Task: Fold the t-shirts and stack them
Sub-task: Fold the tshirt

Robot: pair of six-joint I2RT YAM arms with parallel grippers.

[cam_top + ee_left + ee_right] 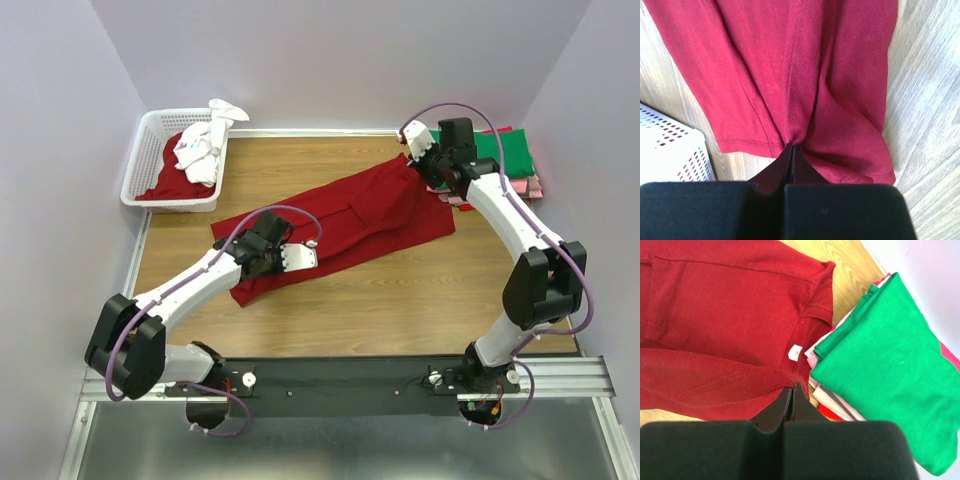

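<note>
Item 1, dark red t-shirt [350,215]: I see it lying partly on the wooden table [400,300], partly held up by both grippers, long axis diagonal from near-left to far-right. The neck end, with its white label [794,353], points far-right and the hem points near-left.

Item 2, left gripper [791,146]: fingers together, pinching a gathered bit of cloth at the hem.

Item 3, right gripper [792,387]: fingers together, clamped on a fold of the same shirt just beside the label.

Item 4, folded stack [510,160]: green t-shirt [880,365] on top, pink and white edges below, just beside the neck end.

Item 5, white basket [140,175]: far-left, with a white t-shirt [205,145] on red cloth.
</note>
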